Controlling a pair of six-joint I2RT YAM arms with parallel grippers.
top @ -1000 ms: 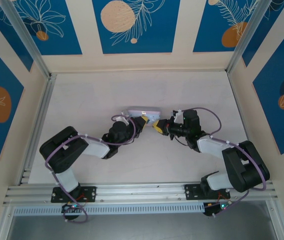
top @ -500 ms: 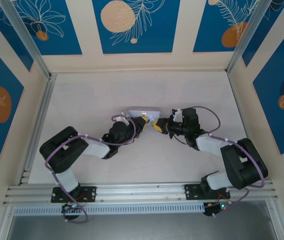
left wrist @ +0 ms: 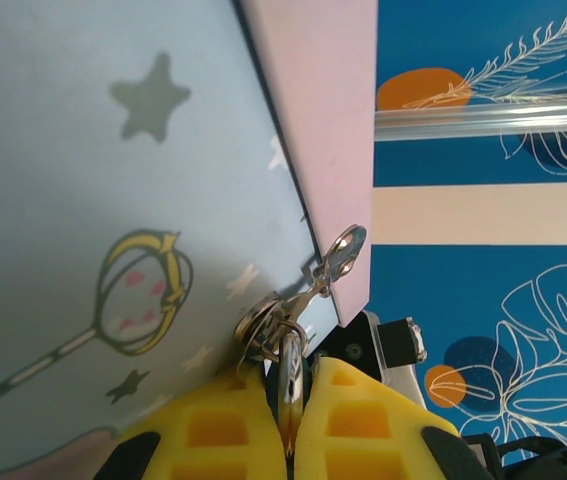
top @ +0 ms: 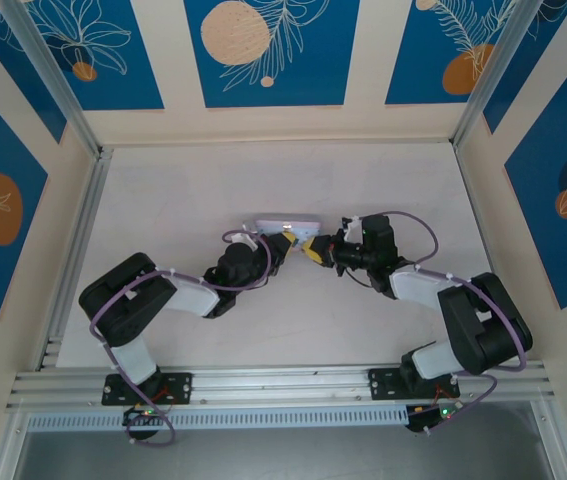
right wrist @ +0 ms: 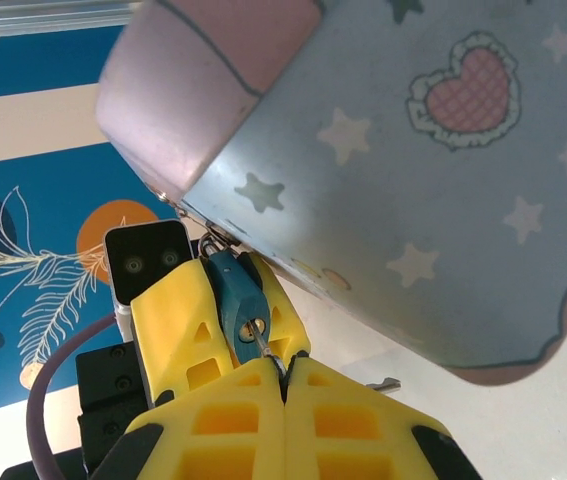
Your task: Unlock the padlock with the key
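Top view: right arm [top: 433, 290] has nudged left in frame toward the tin [top: 285, 222]; right fingers [right wrist: 228, 425] clenched on key [right wrist: 266, 347], tip apparently at padlock [right wrist: 235, 295], frame centre, clamped by left fingers [left wrist: 213, 430]. Insertion likely under way.

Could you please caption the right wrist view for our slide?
Right claw holds the key in the blue padlock, gripped by the left claw.

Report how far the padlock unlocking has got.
Done: the left gripper is shut on the tiny dark bluish metal padlock, which hangs at the edge of the light-blue cartoon tin box. The right gripper is shut on the thin pale metal key. In hand: the key's tip sits at the padlock's keyhole. Left: turning it and freeing the shackle, which looks closed.
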